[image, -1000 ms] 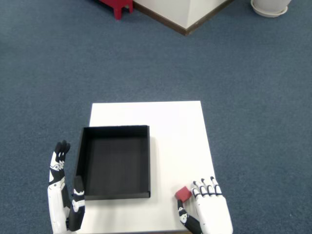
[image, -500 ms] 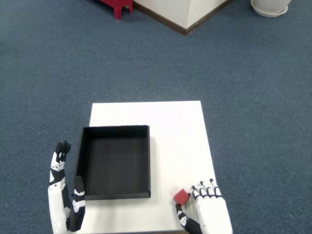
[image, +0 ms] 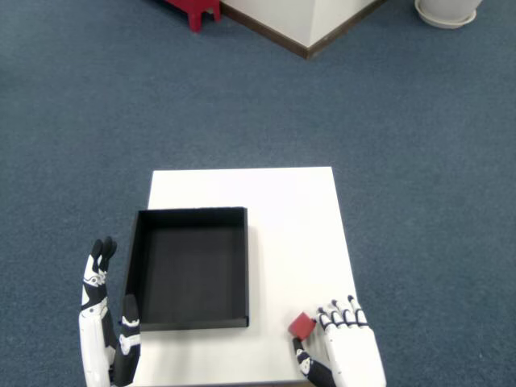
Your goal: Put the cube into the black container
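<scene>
A small red cube (image: 301, 325) lies on the white table (image: 274, 210) near its front right corner. My right hand (image: 345, 348) rests just right of the cube, fingertips touching its right side and the thumb (image: 303, 360) below it; whether the cube is pinched is not clear. The black container (image: 190, 268), a shallow open tray, sits on the left half of the table with nothing inside. The cube is outside it, to the right of its front right corner.
The left hand (image: 103, 330) stands beside the tray's left wall with fingers straight. Blue carpet surrounds the table. A red object (image: 193, 10), a white wall corner (image: 310, 20) and a white pot base (image: 446, 11) lie far off at the top.
The right hand and cube slid slightly down toward the front edge over the second. The left hand dropped a little lower.
</scene>
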`<act>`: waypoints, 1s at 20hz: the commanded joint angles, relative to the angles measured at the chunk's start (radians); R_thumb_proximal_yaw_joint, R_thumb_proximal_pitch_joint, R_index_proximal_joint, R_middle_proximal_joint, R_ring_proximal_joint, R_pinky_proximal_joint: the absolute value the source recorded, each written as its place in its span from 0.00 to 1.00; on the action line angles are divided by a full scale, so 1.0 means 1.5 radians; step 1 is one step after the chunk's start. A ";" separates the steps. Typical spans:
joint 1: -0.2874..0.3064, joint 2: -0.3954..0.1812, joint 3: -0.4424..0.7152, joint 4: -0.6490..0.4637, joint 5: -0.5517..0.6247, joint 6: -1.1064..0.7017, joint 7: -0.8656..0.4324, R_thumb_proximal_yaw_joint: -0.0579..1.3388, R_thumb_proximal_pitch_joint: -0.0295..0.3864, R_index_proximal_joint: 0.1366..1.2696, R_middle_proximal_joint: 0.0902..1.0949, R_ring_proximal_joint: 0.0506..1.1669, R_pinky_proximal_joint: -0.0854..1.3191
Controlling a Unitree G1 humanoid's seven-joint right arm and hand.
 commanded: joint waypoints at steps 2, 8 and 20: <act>-0.021 -0.009 -0.002 0.005 0.014 -0.014 -0.001 0.91 0.46 0.87 0.35 0.23 0.13; -0.033 -0.005 0.013 -0.013 -0.004 -0.048 -0.112 0.90 0.46 0.86 0.35 0.23 0.13; -0.037 -0.003 0.024 -0.062 -0.053 -0.084 -0.236 0.91 0.44 0.86 0.34 0.22 0.12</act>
